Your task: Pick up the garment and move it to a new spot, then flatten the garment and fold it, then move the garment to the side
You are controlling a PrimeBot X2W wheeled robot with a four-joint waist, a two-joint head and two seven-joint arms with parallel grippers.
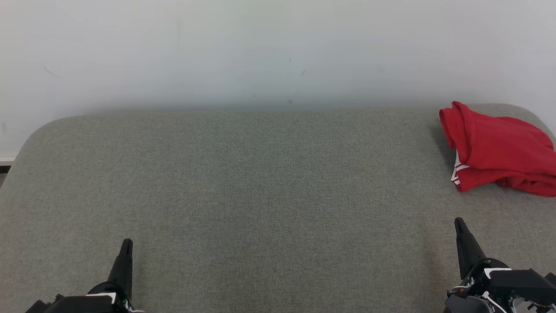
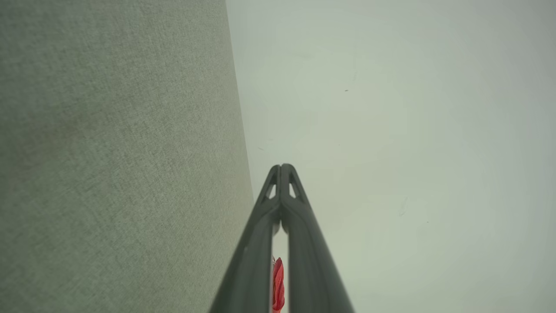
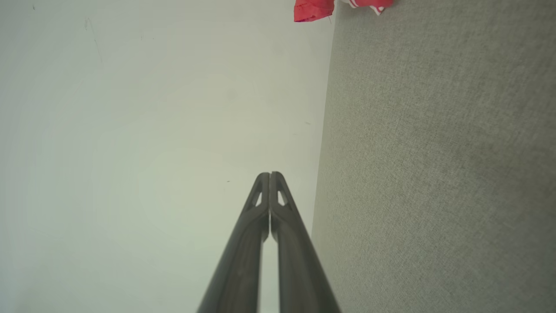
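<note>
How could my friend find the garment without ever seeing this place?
Start at the big grey fabric-covered table that stands against the white wall. Go to its far right corner, beyond the right gripper, where the garment lies crumpled in a heap. It is bright red with white stripes at one edge, the one colourful thing on the grey.

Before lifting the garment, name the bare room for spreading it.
Bare: the grey surface from its left edge to the red garment, between the wall and the left end effector and right end effector. Crowded: far right corner.
</note>
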